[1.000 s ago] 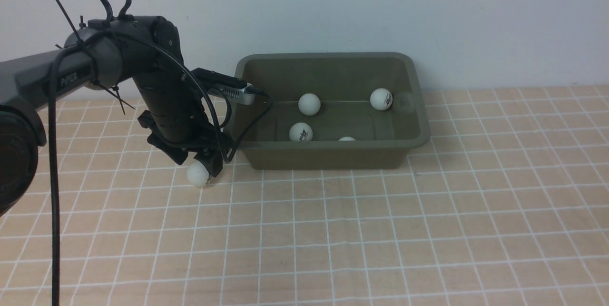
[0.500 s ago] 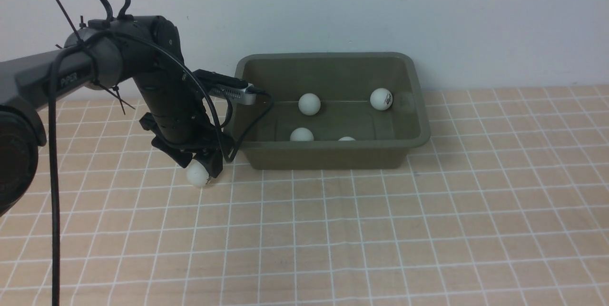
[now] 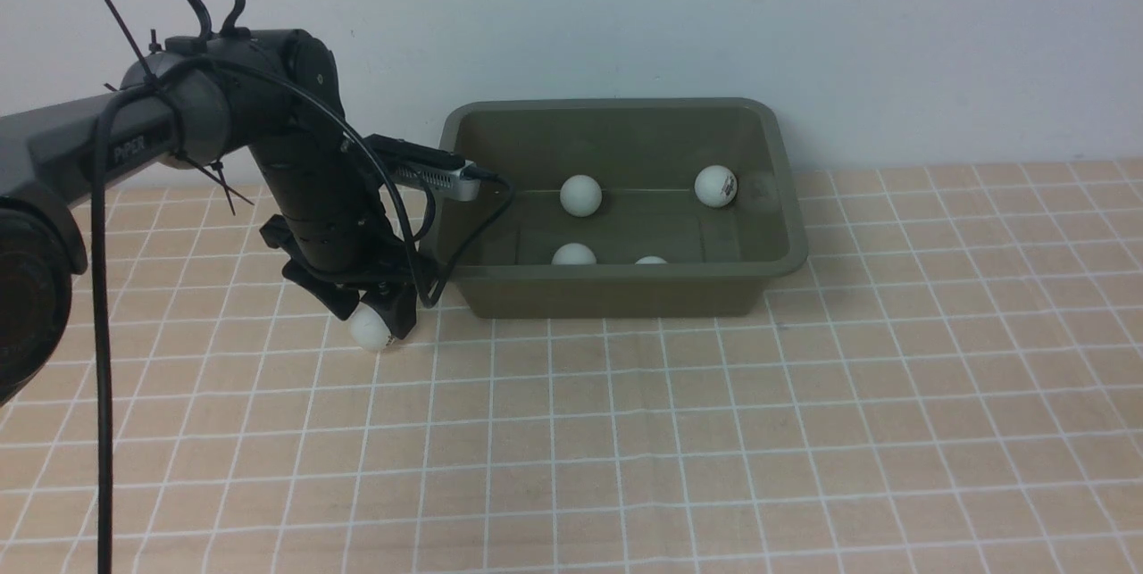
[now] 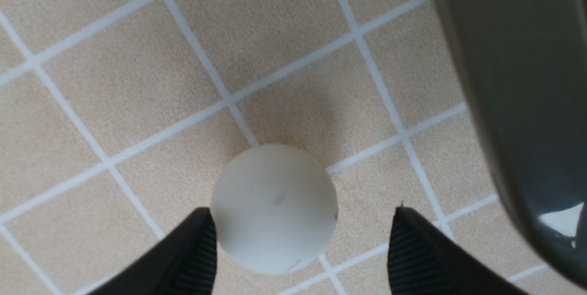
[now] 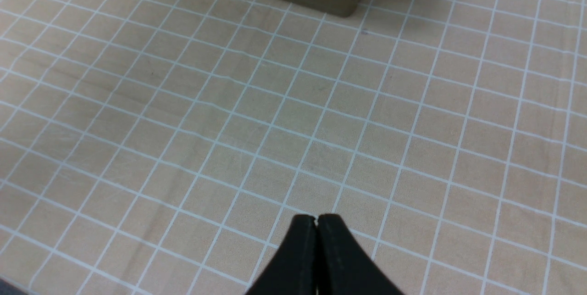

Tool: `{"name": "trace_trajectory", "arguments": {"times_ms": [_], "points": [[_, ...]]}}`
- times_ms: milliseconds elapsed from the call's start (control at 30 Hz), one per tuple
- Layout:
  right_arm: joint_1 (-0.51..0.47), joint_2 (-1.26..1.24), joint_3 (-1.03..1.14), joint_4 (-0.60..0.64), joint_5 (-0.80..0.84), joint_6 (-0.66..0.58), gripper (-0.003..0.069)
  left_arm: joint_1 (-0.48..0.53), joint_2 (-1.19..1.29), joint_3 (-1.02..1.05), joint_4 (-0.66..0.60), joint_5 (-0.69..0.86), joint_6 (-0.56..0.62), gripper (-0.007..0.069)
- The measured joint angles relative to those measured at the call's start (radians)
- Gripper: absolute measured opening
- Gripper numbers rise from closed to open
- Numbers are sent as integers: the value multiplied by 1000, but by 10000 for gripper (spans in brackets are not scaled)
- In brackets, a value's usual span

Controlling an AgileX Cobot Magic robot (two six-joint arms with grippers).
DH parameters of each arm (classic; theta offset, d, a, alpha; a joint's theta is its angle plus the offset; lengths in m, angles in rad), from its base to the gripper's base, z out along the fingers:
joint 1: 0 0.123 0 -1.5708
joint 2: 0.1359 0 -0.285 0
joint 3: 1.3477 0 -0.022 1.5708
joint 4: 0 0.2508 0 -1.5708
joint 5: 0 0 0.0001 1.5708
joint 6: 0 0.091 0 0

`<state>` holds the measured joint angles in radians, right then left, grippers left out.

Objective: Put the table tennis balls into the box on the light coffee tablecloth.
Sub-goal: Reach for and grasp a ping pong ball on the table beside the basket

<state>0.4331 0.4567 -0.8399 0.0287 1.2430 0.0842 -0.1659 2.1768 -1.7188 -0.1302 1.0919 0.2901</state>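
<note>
We see a light peach-tan tablecloth (image 3: 804, 431) with a grid of thin white lines, spread before a pale wall (image 3: 804, 20). Toward the back stands a rectangular olive-green plastic box (image 3: 625, 293) with rounded corners, a flared rim and no lid.

Inside the box lie four small white table tennis balls. A plain ball (image 3: 581, 195) sits near the middle of the far side. A marked ball (image 3: 716, 186) with dark print sits toward the far right corner. Two near balls (image 3: 573, 253) are half hidden behind the front wall.

A fifth ball (image 3: 371, 330), also white, is outside the box, low on the cloth just beside its front left corner. The black left arm (image 3: 179, 123) reaches in from the left and points the left gripper (image 3: 379, 313) down over this ball. In the left wrist view the ball (image 4: 274, 208) lies between the black ribbed fingers (image 4: 183, 258). The jaws stand apart: one finger touches the ball's side, and bare cloth shows between the ball and the other finger.

The right gripper (image 5: 316, 221) appears only in its own wrist view. Its jaws are pressed together on nothing, over bare cloth, well apart from the box.
</note>
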Motion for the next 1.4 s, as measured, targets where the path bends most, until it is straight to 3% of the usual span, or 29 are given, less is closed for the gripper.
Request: {"name": "trace_trajectory", "arguments": {"times_ms": [967,1400], "points": [[0,0,0,0,0,0,-18,0,-65,0,8,78,20,413],[0,0,0,0,-9,-1,-18,0,-59,0,8,18,23,413]]}}
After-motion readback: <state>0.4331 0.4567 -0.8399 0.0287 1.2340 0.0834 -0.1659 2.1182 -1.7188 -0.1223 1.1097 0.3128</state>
